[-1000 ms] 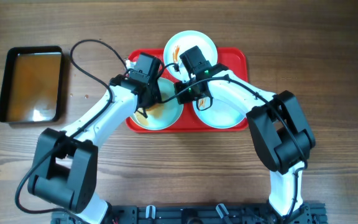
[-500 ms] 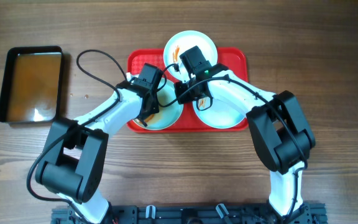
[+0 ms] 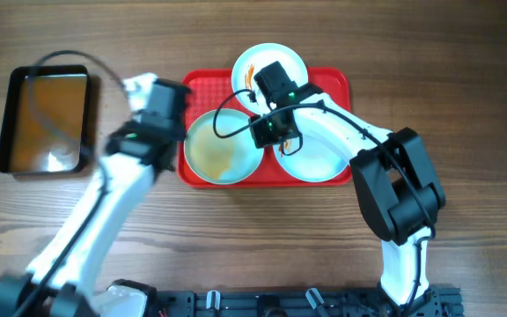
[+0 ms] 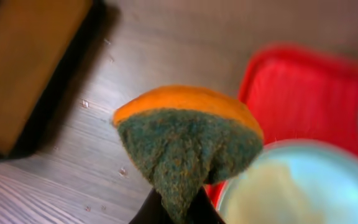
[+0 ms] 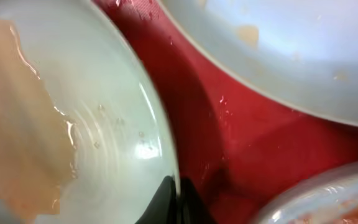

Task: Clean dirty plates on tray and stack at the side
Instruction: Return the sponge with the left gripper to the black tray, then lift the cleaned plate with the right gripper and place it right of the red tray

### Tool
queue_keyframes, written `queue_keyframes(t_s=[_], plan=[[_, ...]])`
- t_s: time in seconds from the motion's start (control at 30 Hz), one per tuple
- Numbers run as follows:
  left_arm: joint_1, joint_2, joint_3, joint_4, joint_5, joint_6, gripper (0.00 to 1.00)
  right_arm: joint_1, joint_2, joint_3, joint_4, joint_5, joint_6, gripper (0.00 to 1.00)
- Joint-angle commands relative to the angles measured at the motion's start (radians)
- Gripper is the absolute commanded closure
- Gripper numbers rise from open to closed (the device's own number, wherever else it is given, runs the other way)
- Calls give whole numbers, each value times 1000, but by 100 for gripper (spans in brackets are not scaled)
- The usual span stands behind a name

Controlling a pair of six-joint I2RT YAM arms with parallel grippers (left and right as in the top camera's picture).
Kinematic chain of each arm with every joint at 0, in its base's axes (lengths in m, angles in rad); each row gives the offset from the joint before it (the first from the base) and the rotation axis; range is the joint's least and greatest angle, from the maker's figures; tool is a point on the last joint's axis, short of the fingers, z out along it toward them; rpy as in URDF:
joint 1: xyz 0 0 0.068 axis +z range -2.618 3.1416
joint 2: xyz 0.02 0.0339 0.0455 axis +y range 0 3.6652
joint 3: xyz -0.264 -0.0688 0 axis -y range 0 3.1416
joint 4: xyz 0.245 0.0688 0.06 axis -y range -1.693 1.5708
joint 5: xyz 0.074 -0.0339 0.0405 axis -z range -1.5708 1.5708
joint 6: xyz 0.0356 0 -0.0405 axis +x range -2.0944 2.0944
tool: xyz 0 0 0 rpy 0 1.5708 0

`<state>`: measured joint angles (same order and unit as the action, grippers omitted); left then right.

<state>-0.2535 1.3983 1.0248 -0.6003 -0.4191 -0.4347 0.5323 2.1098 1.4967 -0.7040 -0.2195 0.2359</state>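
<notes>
While red tray [image 3: 333, 84] sits on desk [image 3: 465, 70], left gripper [image 4: 174, 210] jaws clamped on sponge [image 4: 188, 140], right gripper [image 5: 178, 194] jaws pinching smeared plate [image 5: 98, 118] rim.

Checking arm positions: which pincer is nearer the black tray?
Left. The left pincer hangs just right of the black tray; the right pincer is over the red tray.

The left white and black robot arm [image 3: 104, 204] is stretching up from the near edge and looks blurred in the overhead view. Its left gripper [image 4: 174, 210] is pinching a folded orange and green scrubbing sponge [image 4: 188, 137] between its dark fingers. The right white and black robot arm [image 3: 341, 132] is bending at the elbow and reaching leftward. Its right gripper [image 5: 178, 198] is pointing down, with fingers clamped on the rim of a white round plate smeared with brown sauce [image 5: 73, 124].
</notes>
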Motion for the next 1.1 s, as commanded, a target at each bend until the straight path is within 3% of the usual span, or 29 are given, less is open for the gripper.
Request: queue_keyframes(t_s=[0.0,0.13,0.3,0.43,0.57,0.7,0.87,1.07], plan=[[287,-97,-2,19,259,8,96,26,-27,133,-56,45,-41,96],[616,-67,-2,71,539,9,96,68,-27,250,-141,225,-53,96],[817,16,-2,101,691,8,96,110,-27,307,-179,356,-53,96],[843,79,-2,130,711,9,96,123,-27,357,-219,430,-52,96],[843,135,-2,197,710,8,96,138,-27,416,-267,676,-58,96],[846,178,-2,212,710,2,96,195,-27,504,-339,793,-164,96],[846,201,-2,204,711,2,96,321,-29,518,-355,1145,-317,96],[846,201,-2,194,715,2,96,428,-29,518,-323,1290,-436,96]])
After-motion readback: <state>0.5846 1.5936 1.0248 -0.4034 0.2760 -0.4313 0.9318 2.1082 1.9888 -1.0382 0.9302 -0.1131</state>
